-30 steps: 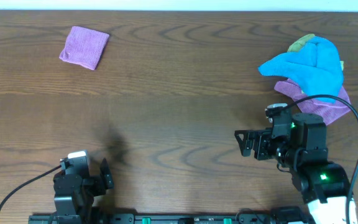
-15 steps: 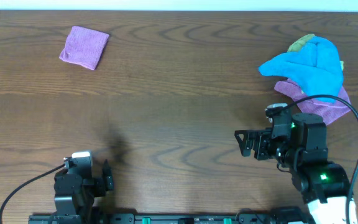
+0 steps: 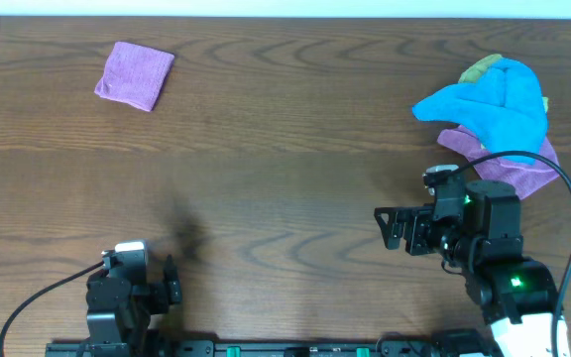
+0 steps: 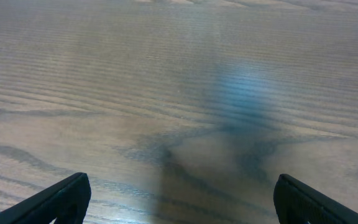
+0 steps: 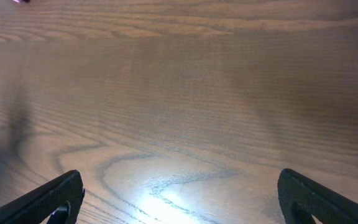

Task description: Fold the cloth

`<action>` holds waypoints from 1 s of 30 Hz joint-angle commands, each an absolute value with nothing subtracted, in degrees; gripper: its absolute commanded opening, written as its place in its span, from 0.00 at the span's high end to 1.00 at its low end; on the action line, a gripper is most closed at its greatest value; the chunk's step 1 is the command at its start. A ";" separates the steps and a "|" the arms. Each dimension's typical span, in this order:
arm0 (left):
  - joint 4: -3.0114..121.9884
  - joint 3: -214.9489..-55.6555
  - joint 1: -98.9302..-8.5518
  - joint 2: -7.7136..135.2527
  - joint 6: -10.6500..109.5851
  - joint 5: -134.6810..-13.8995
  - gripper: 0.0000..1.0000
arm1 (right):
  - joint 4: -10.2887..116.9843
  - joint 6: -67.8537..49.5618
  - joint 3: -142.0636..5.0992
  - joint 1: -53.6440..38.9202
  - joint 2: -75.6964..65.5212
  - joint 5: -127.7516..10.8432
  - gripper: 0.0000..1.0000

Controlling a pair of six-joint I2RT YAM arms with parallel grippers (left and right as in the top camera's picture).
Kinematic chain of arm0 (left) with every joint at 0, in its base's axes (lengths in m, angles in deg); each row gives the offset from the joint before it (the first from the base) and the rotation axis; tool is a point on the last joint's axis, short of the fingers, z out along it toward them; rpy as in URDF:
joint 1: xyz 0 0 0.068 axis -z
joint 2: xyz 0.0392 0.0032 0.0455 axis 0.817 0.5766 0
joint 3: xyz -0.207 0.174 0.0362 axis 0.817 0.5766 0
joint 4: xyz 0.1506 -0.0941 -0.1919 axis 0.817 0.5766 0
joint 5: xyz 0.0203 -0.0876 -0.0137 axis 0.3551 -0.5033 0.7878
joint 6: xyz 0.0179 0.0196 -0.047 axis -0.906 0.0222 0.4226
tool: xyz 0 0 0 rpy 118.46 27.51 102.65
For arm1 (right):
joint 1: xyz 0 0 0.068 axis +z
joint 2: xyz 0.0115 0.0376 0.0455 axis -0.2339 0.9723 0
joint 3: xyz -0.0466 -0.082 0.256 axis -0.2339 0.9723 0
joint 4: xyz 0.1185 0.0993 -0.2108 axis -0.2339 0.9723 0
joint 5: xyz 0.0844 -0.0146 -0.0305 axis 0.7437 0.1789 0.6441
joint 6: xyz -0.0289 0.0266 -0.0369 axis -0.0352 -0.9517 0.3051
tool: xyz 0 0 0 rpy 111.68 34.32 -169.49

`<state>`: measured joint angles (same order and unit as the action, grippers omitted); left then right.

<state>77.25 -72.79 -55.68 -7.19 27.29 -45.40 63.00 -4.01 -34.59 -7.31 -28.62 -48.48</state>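
Left pincer: my left pincer point(image 3: 170, 281) sits low at the near left edge of the tabletop point(image 3: 285, 159), spread wide. In its wrist view the two fingertips point(image 4: 64, 199) stand in opposite bottom corners with only bare wood grain between them, so it has hold of nothing.
Right pincer: my right pincer point(image 3: 387, 227) is over the near right part of the tabletop, pointing left and gaping just as wide. Its wrist view shows the fingertips point(image 5: 58, 198) far apart with nothing gripped.
Folded piece: the folded purple cloth point(image 3: 134, 75) lies as a neat square at the far left, well apart from both arms.
Heap: at the far right a blue cloth point(image 3: 494, 107) lies crumpled on top of a lower purple cloth point(image 3: 528, 171). A scrap of green fabric point(image 3: 481, 67) pokes out at the heap's far edge.
Heap versus right arm: the heap lies just beyond the arm's body and apart from the pincer, which points away from it.
Cable: from overhead, the right arm's black cable point(image 3: 553, 174) arcs across the near edge of the lower purple cloth.
Shadow: I see a dark smudge point(image 3: 184, 238) on the wood just beyond the left pincer.
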 commanded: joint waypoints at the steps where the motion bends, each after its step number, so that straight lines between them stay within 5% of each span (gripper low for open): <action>1: 80.79 -72.40 -55.35 -7.65 25.87 -44.81 0.05 | 63.04 -4.62 -34.51 -7.66 -28.70 -48.50 0.01; 15: 80.79 -72.40 -55.35 -7.65 25.87 -44.83 0.05 | 63.63 -4.38 -34.51 -7.66 -28.92 -48.61 0.01; 30: 80.79 -72.40 -55.35 -7.65 25.87 -44.83 0.05 | 64.75 1.21 -26.77 -7.66 -40.81 -64.89 0.01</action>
<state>77.29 -72.81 -55.68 -7.21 27.27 -45.40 64.86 -0.60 -28.82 -7.31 -38.54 -60.50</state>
